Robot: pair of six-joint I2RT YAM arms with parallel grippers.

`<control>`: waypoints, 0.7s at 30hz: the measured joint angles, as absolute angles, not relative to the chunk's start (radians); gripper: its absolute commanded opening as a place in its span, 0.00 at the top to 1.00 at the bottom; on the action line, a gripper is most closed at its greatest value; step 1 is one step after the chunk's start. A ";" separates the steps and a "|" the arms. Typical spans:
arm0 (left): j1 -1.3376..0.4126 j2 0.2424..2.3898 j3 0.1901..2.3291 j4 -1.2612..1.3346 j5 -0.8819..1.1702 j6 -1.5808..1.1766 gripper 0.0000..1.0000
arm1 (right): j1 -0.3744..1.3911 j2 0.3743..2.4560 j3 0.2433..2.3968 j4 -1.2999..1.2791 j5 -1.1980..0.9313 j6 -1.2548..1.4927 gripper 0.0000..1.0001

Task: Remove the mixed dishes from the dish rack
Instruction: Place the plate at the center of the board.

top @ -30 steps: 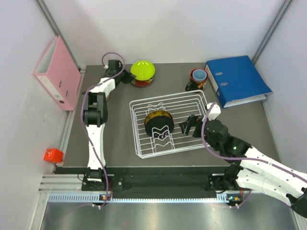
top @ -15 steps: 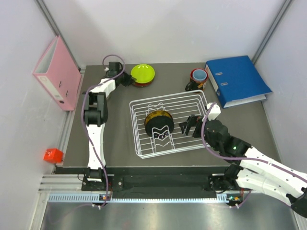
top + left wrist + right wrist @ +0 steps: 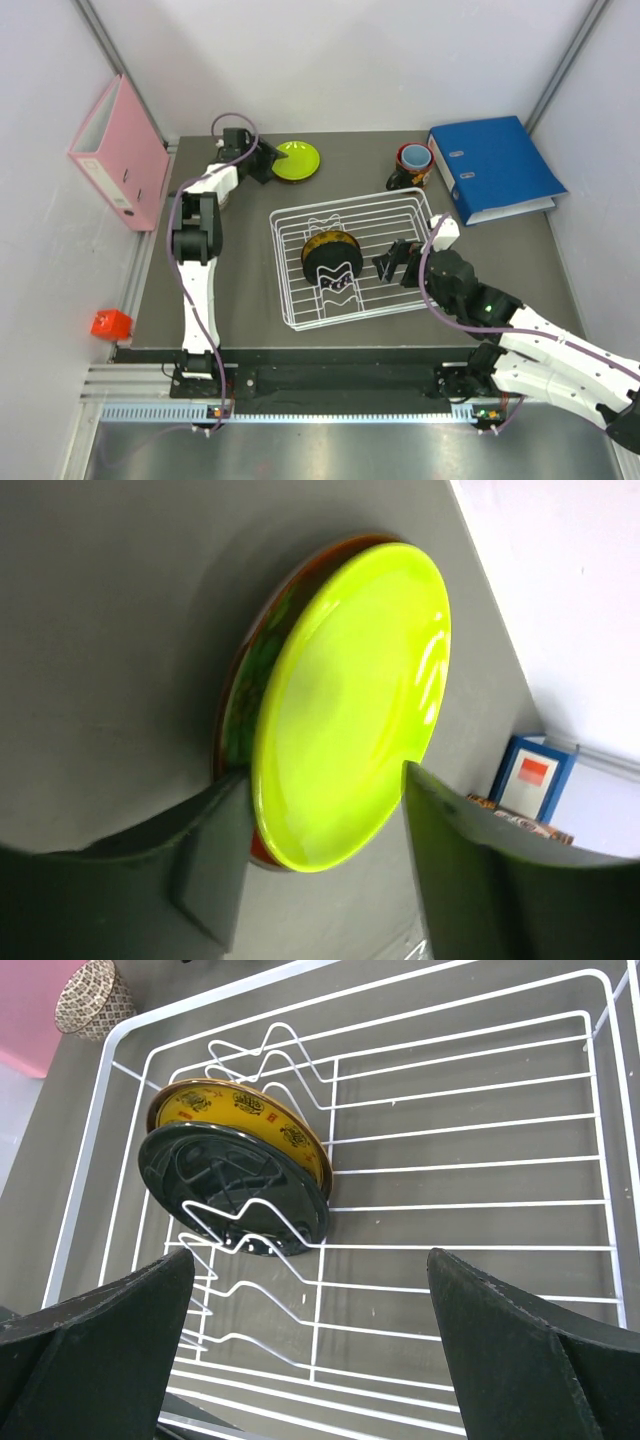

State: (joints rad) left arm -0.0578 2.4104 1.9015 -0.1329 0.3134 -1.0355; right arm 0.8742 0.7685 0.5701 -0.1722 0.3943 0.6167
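The lime-green bowl (image 3: 296, 160) (image 3: 350, 700) sits nested in the red bowl (image 3: 258, 852) at the table's back left. My left gripper (image 3: 265, 160) (image 3: 322, 780) is open, its fingers on either side of the green bowl's near rim. In the white wire dish rack (image 3: 420, 205) (image 3: 600, 1110) a yellow dish and a black dish stand on edge in the wavy dividers. My right gripper (image 3: 395, 260) (image 3: 330, 1340) hangs wide open over the rack's right half, holding nothing. The dark mug (image 3: 412, 165) stands behind the rack. The beige net-patterned bowl (image 3: 92, 998) shows beyond the rack's far corner.
A pink binder (image 3: 120, 150) leans at the left wall. A blue binder (image 3: 495, 168) lies at the back right, next to the mug. A small red object (image 3: 110, 323) sits off the table's left edge.
The green bowl, held tilted above the red bowl, has come down flat into it. My left gripper has opened off its rim. The right arm has not moved.
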 measured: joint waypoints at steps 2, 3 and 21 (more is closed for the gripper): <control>-0.056 2.403 1.901 -0.132 0.316 -1.029 0.02 | 0.874 0.768 0.570 -0.172 0.394 0.622 0.00; -0.054 2.399 1.901 -0.137 0.317 -1.027 0.01 | 0.874 0.768 0.570 -0.172 0.393 0.623 0.00; -0.017 2.033 1.820 -0.252 0.297 -0.909 0.01 | 0.874 0.755 0.561 -0.165 0.382 0.641 0.00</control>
State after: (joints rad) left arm -0.0170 2.0331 1.8202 -0.2520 0.2966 -0.9092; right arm 0.8738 0.7551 0.5610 -0.1654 0.3820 0.6407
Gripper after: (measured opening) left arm 0.990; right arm 0.996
